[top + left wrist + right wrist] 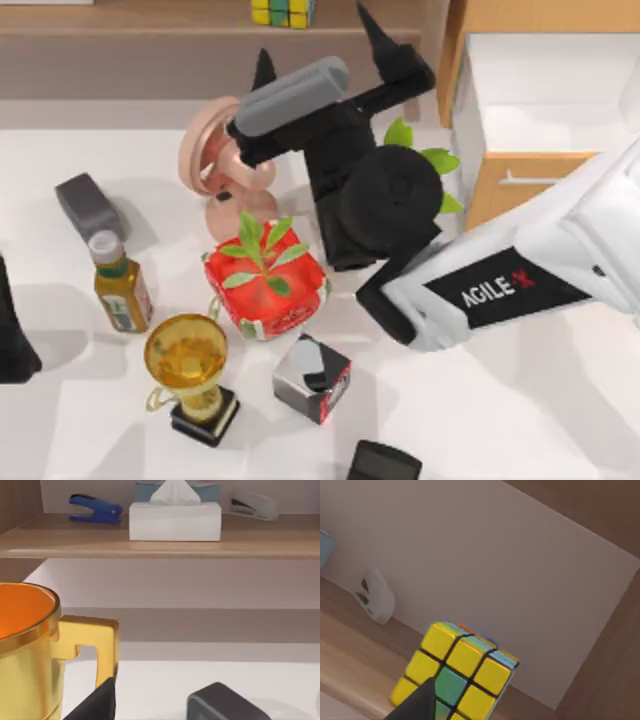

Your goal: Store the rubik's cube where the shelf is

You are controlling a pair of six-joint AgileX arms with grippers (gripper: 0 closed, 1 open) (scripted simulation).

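One rubik's cube (283,11) is seen at twelve o'clock in the top view, resting on the shelf (150,20) — a long light-brown board running left to right along the far edge, with a darker recess beneath. The cube has no long axis; in the right wrist view it (457,672) sits flat on the board with one corner edge turned toward the camera, yellow squares dominating, one green square and a blue-tinted side visible.

Two arms are counted. The right gripper (315,45) is held just below the cube, its two dark fingers spread with the cube apart from them. The left arm is parked at nine o'clock; whether its claw is spread cannot be told.

On the table: one red pot (265,285) with a green plant, one gold trophy (188,368), one bottle (120,282), one black, silver and red box (312,378).
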